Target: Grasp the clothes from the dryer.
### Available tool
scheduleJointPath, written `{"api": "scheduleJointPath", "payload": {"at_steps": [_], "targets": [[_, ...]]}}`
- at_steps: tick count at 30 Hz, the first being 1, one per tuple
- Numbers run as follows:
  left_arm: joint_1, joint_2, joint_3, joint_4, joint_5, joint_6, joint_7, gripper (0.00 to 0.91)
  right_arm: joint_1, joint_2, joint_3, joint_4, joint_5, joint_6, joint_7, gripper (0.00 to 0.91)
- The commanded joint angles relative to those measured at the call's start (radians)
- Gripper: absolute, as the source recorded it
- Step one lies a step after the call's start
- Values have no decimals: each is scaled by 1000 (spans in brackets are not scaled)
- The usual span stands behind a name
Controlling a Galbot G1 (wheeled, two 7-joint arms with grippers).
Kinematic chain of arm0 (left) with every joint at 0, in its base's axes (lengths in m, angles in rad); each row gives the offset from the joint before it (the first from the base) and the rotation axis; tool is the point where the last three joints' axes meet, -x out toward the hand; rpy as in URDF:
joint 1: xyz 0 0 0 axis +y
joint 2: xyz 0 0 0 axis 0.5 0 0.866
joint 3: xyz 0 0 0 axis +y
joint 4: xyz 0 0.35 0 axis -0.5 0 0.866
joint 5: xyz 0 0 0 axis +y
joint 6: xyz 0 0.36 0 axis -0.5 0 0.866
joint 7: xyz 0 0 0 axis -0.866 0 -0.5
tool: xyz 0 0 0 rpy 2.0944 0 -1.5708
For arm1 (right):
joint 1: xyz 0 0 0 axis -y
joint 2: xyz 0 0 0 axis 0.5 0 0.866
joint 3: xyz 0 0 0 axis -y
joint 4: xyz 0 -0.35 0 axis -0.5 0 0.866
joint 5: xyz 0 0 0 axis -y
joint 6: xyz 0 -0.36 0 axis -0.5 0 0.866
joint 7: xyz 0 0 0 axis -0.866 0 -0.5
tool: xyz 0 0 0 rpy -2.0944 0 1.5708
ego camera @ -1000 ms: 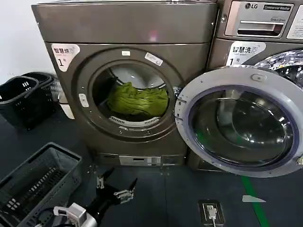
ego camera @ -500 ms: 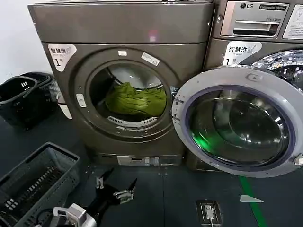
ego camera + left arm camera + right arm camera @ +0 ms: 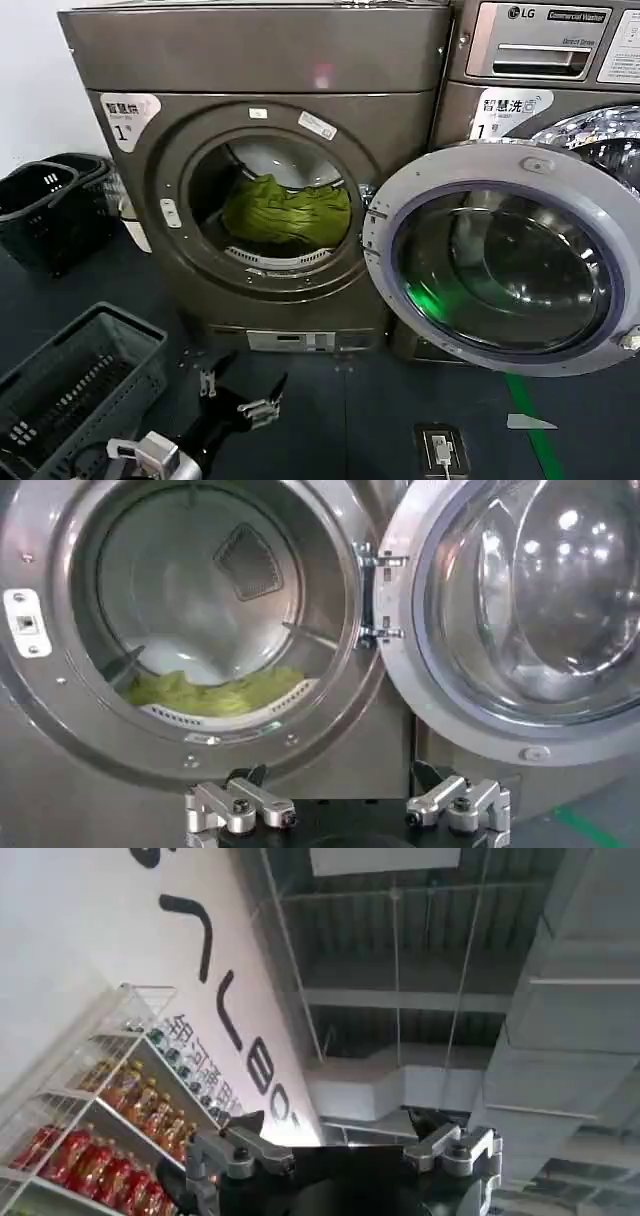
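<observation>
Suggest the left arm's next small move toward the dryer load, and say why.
Probably raise the left gripper and push it forward toward the drum mouth. It sits low in front of the dryer, fingers open and empty, well short of the clothes lying in the drum bottom. The door is swung fully aside, so the opening looks unobstructed.

L gripper (image 3: 345, 810) spread wide, low before dryer (image 3: 60, 750) mouth — clothes (image 3: 215, 692) lie inside.

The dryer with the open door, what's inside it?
Inside the dryer lie the clothes, a green bundle on the drum's floor. Whatever sits beneath the bundle is covered.
</observation>
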Motion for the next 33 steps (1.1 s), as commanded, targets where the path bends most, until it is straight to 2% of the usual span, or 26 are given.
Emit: {"api": "scheduleJointPath", "payload": {"at_steps": [1, 18, 33], "targets": [[-2, 1, -5, 2, -6, -5, -15, 907, 1, 0, -1, 1, 2, 4, 1, 907], [-16, 0, -17, 7, 10, 4, -55, 907, 11, 10, -24, 1, 5, 18, 1, 907], [-23, -3, -7, 18, 57, 2, -81, 907, -5, 3, -3, 3, 13, 18, 4, 907]]}}
